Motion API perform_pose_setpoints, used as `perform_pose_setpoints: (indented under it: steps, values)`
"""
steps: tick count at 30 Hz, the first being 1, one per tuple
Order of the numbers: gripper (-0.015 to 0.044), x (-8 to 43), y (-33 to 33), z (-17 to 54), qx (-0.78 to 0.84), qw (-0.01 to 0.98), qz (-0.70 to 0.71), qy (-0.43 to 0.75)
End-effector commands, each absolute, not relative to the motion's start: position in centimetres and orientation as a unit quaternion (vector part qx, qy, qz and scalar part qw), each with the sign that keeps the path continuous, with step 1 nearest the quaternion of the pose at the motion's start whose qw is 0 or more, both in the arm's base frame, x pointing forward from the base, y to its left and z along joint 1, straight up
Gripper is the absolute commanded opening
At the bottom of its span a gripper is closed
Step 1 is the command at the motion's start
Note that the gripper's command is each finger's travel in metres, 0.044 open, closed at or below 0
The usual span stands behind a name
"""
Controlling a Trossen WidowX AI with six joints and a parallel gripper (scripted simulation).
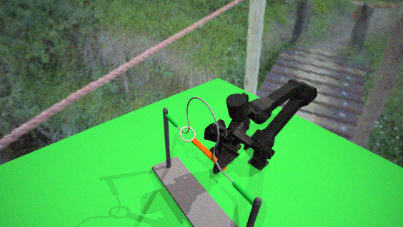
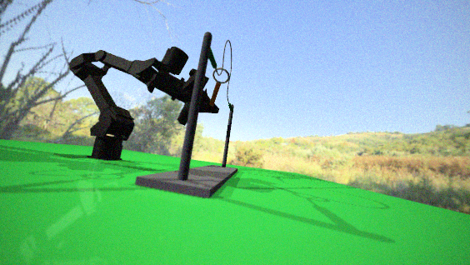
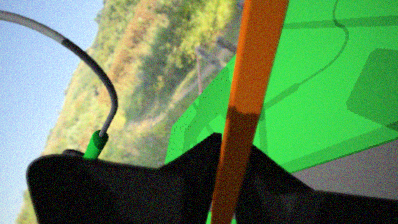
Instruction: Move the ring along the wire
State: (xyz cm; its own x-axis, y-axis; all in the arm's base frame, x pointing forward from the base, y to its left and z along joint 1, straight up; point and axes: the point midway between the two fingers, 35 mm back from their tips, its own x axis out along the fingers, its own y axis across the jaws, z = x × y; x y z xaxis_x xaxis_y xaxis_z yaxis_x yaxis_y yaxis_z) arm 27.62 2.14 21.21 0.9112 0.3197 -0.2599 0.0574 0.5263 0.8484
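Observation:
The ring point(image 1: 187, 140) point(image 2: 228, 77) surrounds the thin grey wire point(image 1: 217, 125) point(image 2: 231, 62) point(image 3: 112, 90) at its low bend, just off the green part point(image 1: 171, 120) point(image 2: 212, 57) by one post point(image 1: 166, 139) point(image 2: 194, 108). I cannot tell whether ring and grey wire touch. My gripper point(image 1: 217, 165) point(image 2: 213, 107) point(image 3: 226, 142) is shut on the orange handle point(image 1: 203, 148) point(image 2: 215, 93) point(image 3: 245, 95), near its end away from the ring. The handle slants down from the ring. The other green part point(image 1: 244, 193) point(image 3: 96, 145) meets the other post point(image 1: 254, 212) point(image 2: 227, 137).
The wire rises in a tall loop beside the ring, and in the top view its descending side crosses in front of the gripper. The grey base board point(image 1: 186, 193) point(image 2: 167, 182) lies below on the green table top point(image 1: 89, 171) point(image 2: 104, 225).

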Motion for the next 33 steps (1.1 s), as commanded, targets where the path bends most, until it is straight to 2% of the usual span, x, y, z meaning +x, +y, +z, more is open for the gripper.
perform_pose_setpoints:
  steps: [1, 33]
  values:
    - [-0.015, 27.4, 2.3, 22.4, 0.491, 0.844, 0.091, 0.195]
    - [-0.015, 25.9, 3.4, 26.9, 0.601, 0.748, 0.169, 0.223]
